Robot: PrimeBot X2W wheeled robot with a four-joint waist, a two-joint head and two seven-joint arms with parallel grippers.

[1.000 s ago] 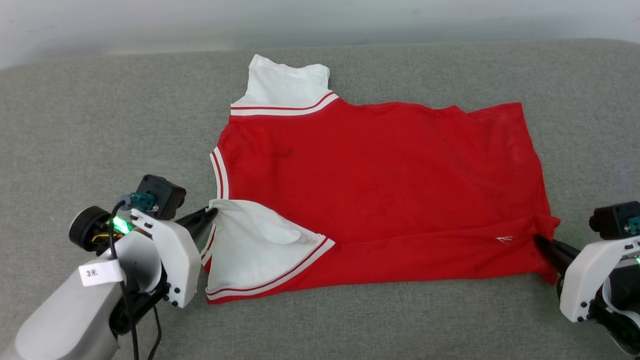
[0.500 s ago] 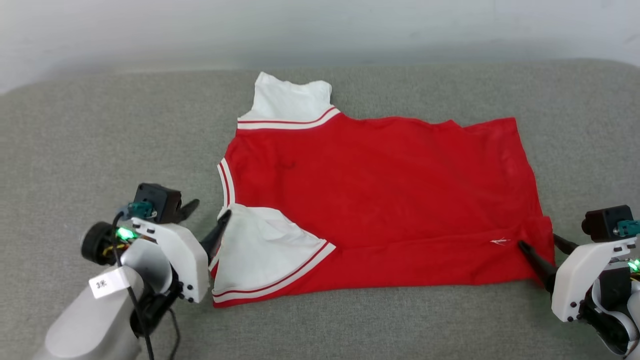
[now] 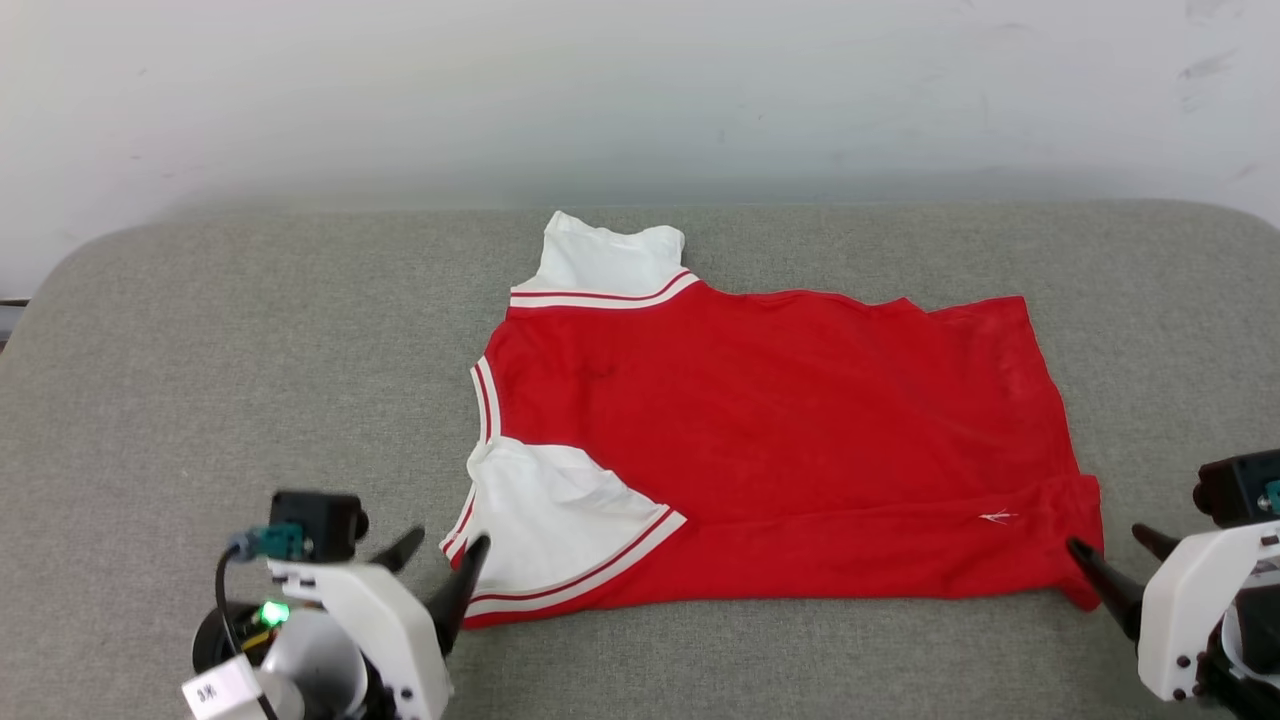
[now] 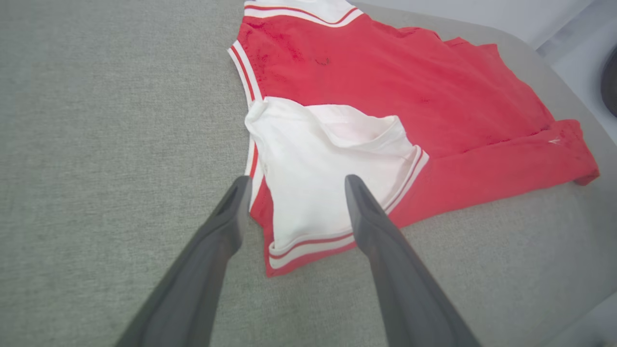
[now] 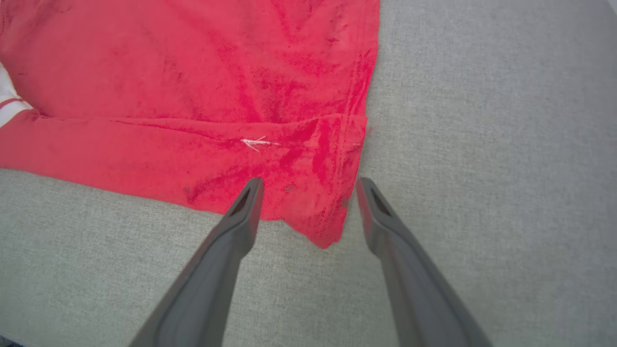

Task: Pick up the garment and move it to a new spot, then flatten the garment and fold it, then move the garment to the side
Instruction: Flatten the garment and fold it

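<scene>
The garment (image 3: 780, 440) lies spread on the grey fabric surface (image 3: 250, 380), plain red side up, neck end toward the robot's left and hem toward its right; the far sleeve (image 3: 610, 262), white with striped trim, points at the wall; the near sleeve (image 3: 545, 520) lies folded over the red body; a strip along the near edge is turned over. The left hand (image 3: 448, 542) stands wide and empty, fingers astride the near sleeve's corner; the right hand (image 3: 1108, 540) is wide too, holding nothing, fingers either side of the near hem corner; whether the tips touch cloth I cannot tell.
</scene>
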